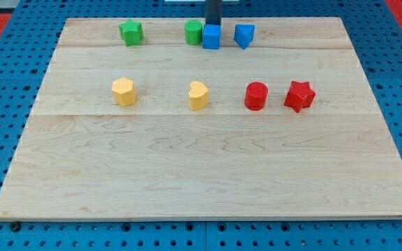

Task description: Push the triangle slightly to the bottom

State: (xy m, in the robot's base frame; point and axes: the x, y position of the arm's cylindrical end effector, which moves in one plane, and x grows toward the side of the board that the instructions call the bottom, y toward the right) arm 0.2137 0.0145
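Observation:
The blue triangle (244,35) lies near the view's top edge of the wooden board (208,181), right of centre. A blue cube (211,37) sits just to its left, and a green round block (193,32) touches the cube's left side. My rod comes down from the view's top, and my tip (213,25) sits right behind the blue cube, on its top side; the cube hides the very end. The tip is left of the triangle, about one block width away.
A green star (130,32) lies at the view's top left. In the middle row stand a yellow hexagon (123,91), a yellow heart (198,95), a red cylinder (255,95) and a red star (299,95).

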